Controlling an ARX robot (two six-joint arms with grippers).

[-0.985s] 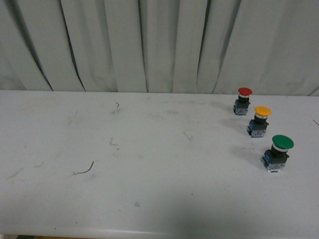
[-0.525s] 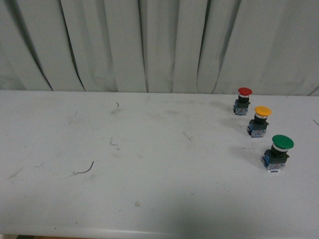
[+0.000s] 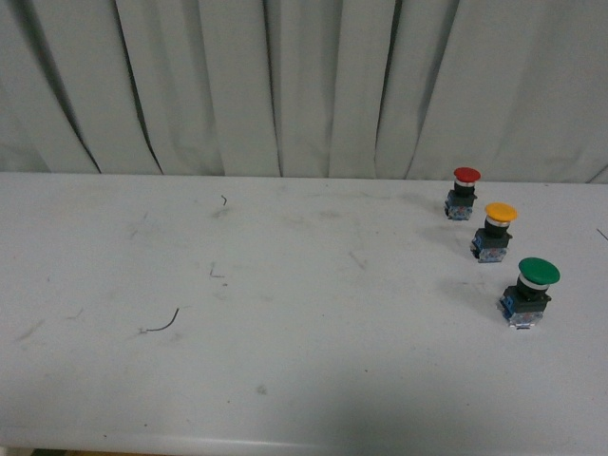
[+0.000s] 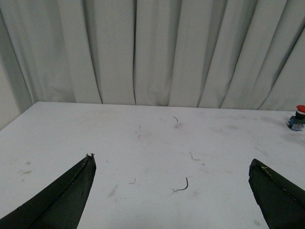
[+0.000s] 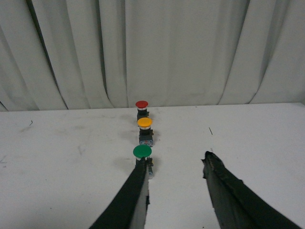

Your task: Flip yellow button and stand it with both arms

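Note:
The yellow button (image 3: pixel 497 231) stands upright on its blue-and-black base at the right of the white table (image 3: pixel 285 313), cap up; the right wrist view shows the yellow button (image 5: pixel 145 129) too. Neither arm shows in the front view. My right gripper (image 5: pixel 175 160) is open and empty, its fingertips short of the yellow button, with one finger (image 5: pixel 131 191) overlapping the green button's base. My left gripper (image 4: pixel 171 163) is open wide over bare table far from the buttons.
A red button (image 3: pixel 464 193) stands behind the yellow one and a larger green button (image 3: pixel 530 290) in front, all in a row. A thin wire scrap (image 3: pixel 161 325) lies at the left. A grey curtain (image 3: pixel 304 85) hangs behind the table.

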